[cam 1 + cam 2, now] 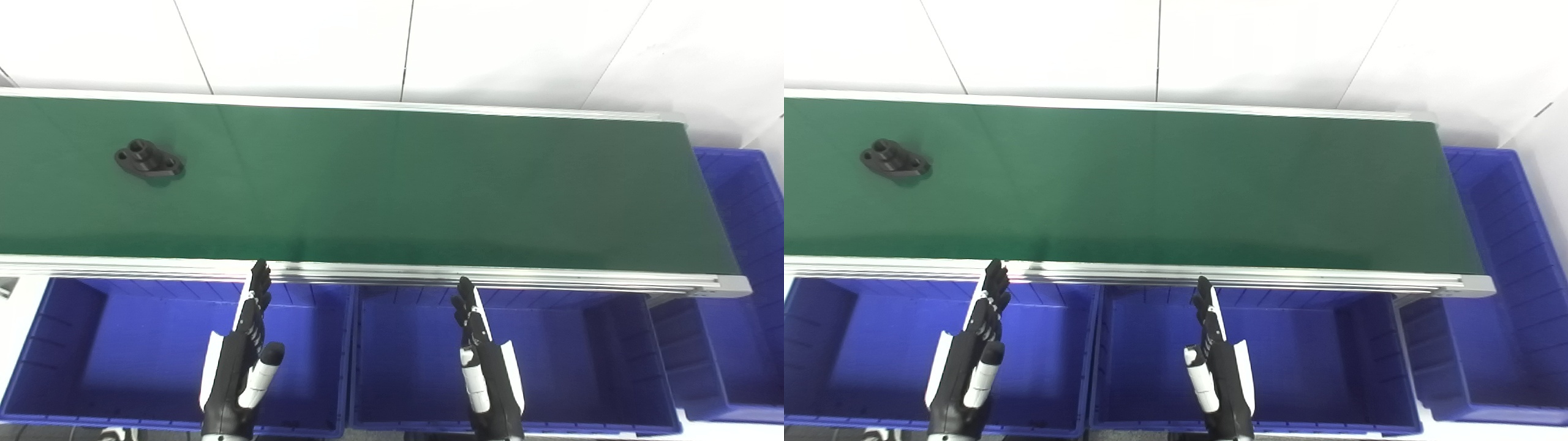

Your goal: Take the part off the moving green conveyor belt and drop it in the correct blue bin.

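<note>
Part (149, 159) — a black flanged piece with holes — is lying untouched at the upper left of the frame on the green conveyor belt (392, 184). Left hand (242, 361) and right hand (487, 367) are hovering flat, fingers extended and holding nothing, over 2 blue bins (92, 367) at the bottom — so picking and dropping are both remaining.
</note>
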### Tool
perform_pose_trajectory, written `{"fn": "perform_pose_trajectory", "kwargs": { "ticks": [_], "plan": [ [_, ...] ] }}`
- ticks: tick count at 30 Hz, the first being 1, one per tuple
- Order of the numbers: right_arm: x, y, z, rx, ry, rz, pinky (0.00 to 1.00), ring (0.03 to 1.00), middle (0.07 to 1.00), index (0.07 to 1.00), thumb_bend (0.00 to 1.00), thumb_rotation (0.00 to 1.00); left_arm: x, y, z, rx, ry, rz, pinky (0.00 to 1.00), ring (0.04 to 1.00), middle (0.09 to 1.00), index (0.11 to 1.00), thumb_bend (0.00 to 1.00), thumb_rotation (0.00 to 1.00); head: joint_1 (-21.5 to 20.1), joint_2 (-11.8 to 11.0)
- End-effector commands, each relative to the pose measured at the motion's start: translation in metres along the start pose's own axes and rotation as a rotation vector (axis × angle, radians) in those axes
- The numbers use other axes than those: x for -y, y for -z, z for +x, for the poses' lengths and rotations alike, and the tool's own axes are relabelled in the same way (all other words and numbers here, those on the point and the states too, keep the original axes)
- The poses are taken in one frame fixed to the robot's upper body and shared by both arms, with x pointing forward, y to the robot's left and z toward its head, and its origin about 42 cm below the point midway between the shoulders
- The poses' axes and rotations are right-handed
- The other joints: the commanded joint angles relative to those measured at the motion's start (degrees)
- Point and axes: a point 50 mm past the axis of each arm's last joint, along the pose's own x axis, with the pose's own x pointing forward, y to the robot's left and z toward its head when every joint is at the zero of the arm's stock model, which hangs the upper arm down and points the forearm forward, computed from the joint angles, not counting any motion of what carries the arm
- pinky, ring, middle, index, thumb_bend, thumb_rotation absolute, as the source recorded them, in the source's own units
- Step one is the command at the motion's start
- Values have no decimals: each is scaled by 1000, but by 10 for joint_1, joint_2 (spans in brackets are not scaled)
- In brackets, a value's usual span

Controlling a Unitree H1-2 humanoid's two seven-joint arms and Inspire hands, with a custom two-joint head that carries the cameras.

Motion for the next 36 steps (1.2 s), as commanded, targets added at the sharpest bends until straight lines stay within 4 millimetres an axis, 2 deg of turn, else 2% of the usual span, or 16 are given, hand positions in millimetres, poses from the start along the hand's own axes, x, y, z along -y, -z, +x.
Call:
{"fn": "perform_pose_trajectory", "kwargs": {
  "ticks": [1,7,19,24,28,30,32,36],
  "plan": [
    [-6,-6,3,35,-1,21,1000,980,1000,1000,791,1000,-1,-6,1,56,4,10,1000,1000,1000,1000,811,927,0,0],
    [-6,-5,4,33,-5,15,1000,979,1000,1000,798,1000,0,-6,2,56,6,14,1000,1000,1000,1000,809,920,1,-2],
    [3,13,8,19,-18,9,1000,985,1000,1000,789,1000,9,13,6,56,1,38,1000,985,1000,1000,790,909,28,-72],
    [8,19,9,14,-10,5,1000,984,1000,1000,781,1000,15,18,9,52,5,58,1000,971,1000,1000,746,938,46,-91],
    [15,26,11,14,-16,19,1000,998,1000,1000,772,1000,20,21,11,46,1,63,970,945,1000,1000,634,955,75,-111],
    [19,28,12,9,-21,28,1000,1000,1000,1000,770,998,23,24,11,40,1,67,957,937,1000,1000,619,961,86,-122],
    [21,31,12,2,-23,38,1000,1000,1000,1000,773,991,25,25,11,40,2,87,949,929,1000,1000,614,973,92,-127],
    [26,33,13,-5,-27,47,1000,1000,1000,1000,788,983,29,27,11,41,-1,115,888,913,1000,1000,527,999,106,-134]
  ]
}}
